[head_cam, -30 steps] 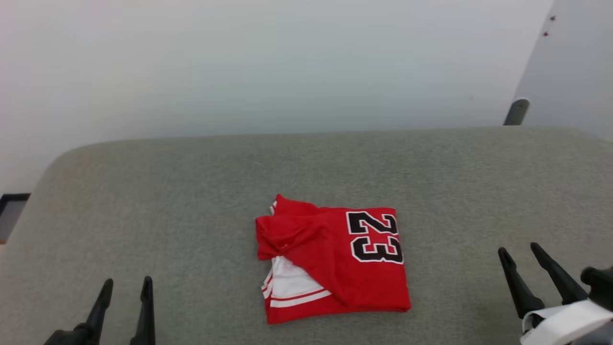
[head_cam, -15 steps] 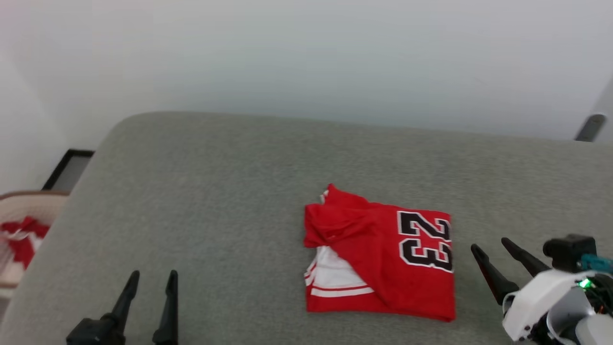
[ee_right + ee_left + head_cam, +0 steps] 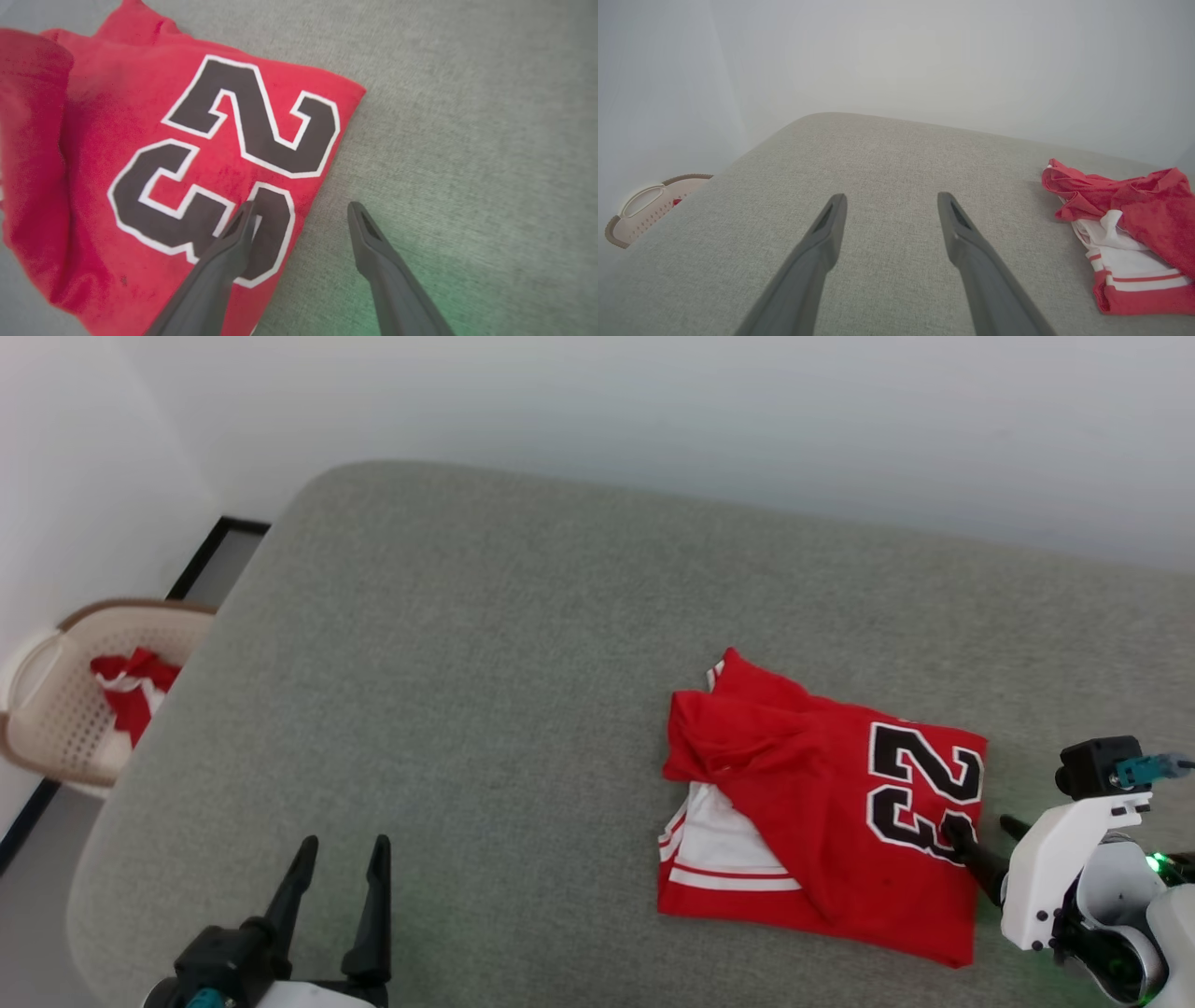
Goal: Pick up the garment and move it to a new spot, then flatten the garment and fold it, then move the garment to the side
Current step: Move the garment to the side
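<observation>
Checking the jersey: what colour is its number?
The number is black, outlined white; right wrist view shows it best.

Left wrist view: garment [image 3: 1153,219] cut by right edge, basket [image 3: 644,212] half hidden.

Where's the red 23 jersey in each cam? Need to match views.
Head view: jersey at lower right.
Left wrist view: jersey at the right edge.
Right wrist view: jersey across the left half.
Shared landmark: the grey table top it lies on.
</observation>
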